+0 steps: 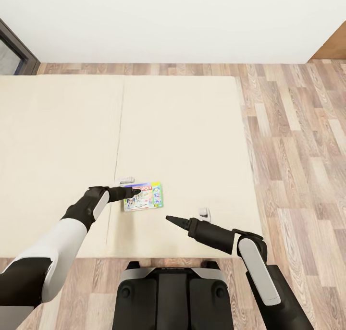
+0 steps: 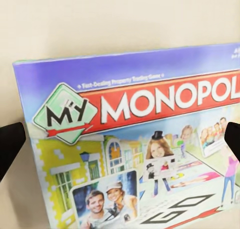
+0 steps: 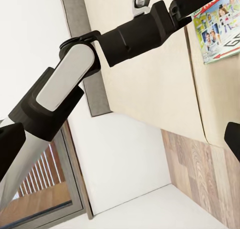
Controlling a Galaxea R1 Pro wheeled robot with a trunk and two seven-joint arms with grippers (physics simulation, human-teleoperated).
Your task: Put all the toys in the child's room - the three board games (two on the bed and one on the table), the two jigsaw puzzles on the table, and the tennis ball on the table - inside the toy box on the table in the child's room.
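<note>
left tool [image 1: 136, 191] spread wide over board game [image 1: 144, 197] on bed [image 1: 182, 128].

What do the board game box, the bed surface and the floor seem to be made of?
The board game box looks like printed cardboard with a slightly glossy cover: flat, sharp-edged, photo artwork. The bed surface seems to be matte beige fabric, plain with one seam line. The floor looks like wood planks, though it may be laminate: visible grain and staggered board joints.
</note>
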